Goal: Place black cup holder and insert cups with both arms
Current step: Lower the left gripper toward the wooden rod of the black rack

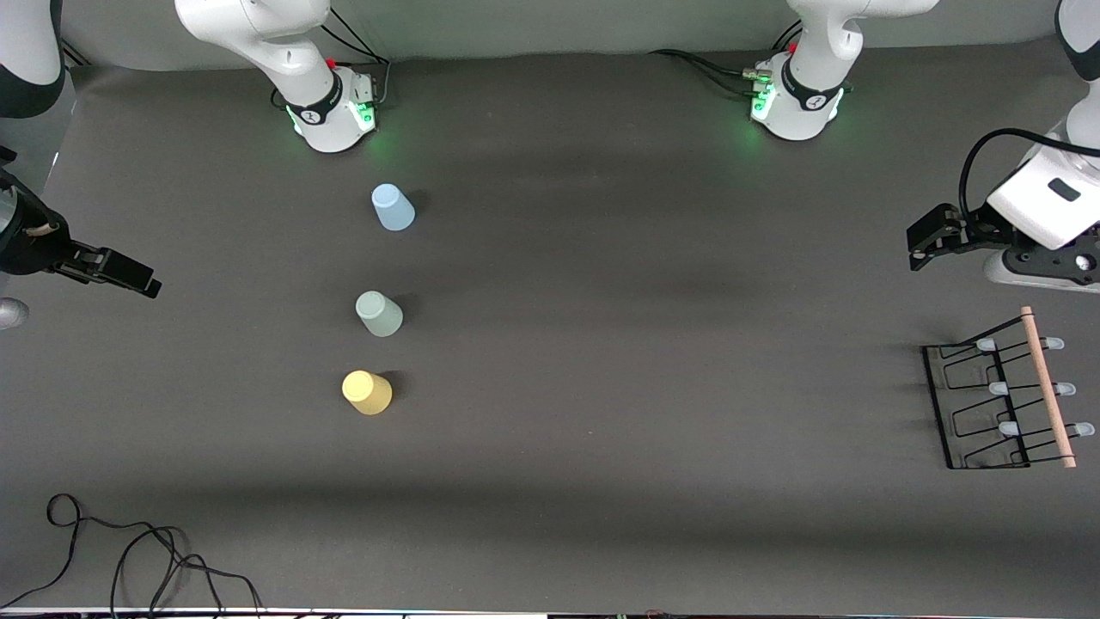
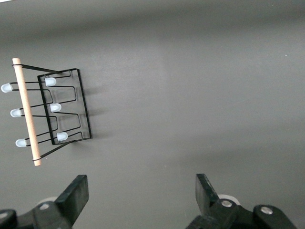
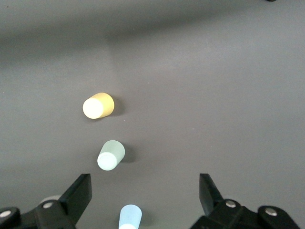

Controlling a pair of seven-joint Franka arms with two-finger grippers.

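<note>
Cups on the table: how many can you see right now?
3, in a row toward the right arm's end, all upside down: the light blue cup nearest the bases, the grey-green cup in the middle, the yellow cup nearest the front camera. None look hidden.

three cups (image 1: 379,313), one black cup holder (image 1: 1001,395) with six capped pegs, two arms (image 1: 275,43).

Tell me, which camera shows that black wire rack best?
The left wrist view: the rack fills more of the picture there, with its wooden rod and six capped pegs plain. The front view shows it whole but smaller, near the left arm's end. The right wrist view misses it.
</note>
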